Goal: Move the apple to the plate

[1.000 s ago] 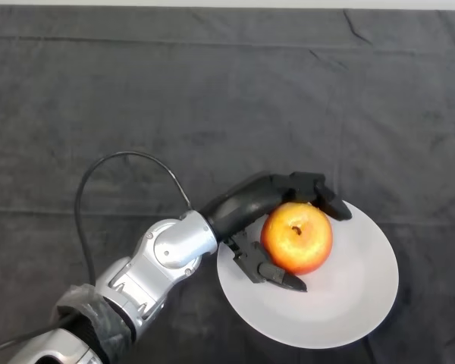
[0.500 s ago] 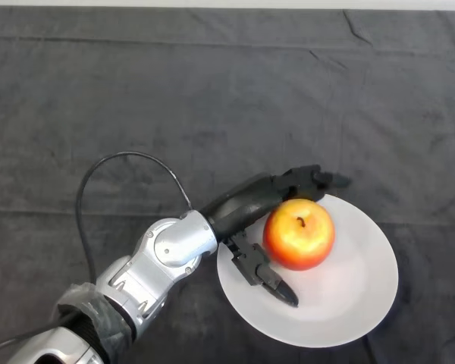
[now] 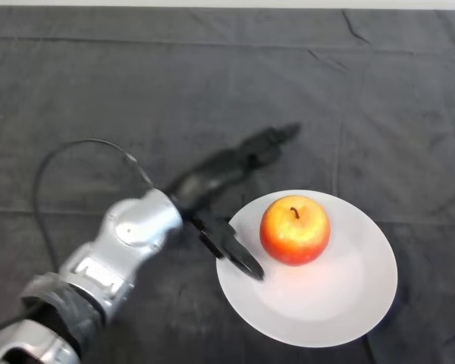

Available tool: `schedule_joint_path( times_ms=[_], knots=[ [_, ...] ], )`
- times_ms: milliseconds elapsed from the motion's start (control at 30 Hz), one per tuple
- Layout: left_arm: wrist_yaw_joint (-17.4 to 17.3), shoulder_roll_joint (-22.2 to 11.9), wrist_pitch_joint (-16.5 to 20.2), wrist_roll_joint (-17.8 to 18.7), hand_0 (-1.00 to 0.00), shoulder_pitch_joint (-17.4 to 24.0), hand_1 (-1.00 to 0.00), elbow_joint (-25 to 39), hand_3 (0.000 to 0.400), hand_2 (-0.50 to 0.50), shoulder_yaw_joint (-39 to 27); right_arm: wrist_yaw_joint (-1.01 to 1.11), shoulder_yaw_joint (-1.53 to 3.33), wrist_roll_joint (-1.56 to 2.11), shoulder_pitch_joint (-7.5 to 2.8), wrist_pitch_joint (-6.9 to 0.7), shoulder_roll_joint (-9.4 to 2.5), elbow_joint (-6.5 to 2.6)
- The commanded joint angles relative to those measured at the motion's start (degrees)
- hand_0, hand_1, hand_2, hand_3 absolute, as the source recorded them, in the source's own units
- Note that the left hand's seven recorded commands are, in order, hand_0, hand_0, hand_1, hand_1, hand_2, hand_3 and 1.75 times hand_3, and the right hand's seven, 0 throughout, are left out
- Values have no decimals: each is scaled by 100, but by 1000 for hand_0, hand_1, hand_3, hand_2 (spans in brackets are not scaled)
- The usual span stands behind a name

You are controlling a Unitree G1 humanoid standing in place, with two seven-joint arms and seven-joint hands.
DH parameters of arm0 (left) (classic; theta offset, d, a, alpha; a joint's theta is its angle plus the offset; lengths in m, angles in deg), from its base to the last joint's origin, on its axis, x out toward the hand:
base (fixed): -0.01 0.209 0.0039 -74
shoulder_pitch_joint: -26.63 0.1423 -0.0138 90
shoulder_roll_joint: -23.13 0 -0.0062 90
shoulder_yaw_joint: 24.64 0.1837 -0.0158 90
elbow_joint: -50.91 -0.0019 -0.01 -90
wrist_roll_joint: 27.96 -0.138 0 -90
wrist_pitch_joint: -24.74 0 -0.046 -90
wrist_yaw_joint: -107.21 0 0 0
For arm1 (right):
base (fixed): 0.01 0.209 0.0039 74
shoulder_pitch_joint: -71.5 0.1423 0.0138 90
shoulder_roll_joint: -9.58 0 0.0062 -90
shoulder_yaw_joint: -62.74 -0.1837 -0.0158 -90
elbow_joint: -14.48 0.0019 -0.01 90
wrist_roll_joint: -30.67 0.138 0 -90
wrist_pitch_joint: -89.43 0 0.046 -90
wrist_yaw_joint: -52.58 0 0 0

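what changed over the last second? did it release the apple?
Yes. The robot hand let go of the apple, opened, and pulled back up and to the left, off the fruit; only its thumb tip still overlaps the plate edge. The apple sits alone on the plate, shifted little if at all. The plate stayed put.

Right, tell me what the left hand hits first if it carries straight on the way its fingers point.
Probably nothing: the left hand points up and right, passing behind the apple and plate, over bare dark cloth as far as shown.
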Motion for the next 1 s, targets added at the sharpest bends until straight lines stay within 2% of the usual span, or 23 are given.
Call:
schedule_joint_path(
  times_ms=[33, 333, 600, 1000],
  knots=[
    [44, -190, -226, 178, 0, -87, 0, 212, 0, 0, -248, 39, -71, 50, -215, -63, 34, 28],
    [76, -246, -769, 546, 0, 10, 0, -28, 0, 0, -988, 40, -72, 51, -218, -65, 35, 35],
    [-222, -521, -1287, 879, 0, -26, 0, -701, 0, 0, -1682, 41, -72, 50, -214, -63, 35, 30],
    [-292, -896, -1767, 959, 0, -190, 0, -1678, 0, 0, -2485, 38, -69, 44, -196, -53, 34, -4]
  ],
)
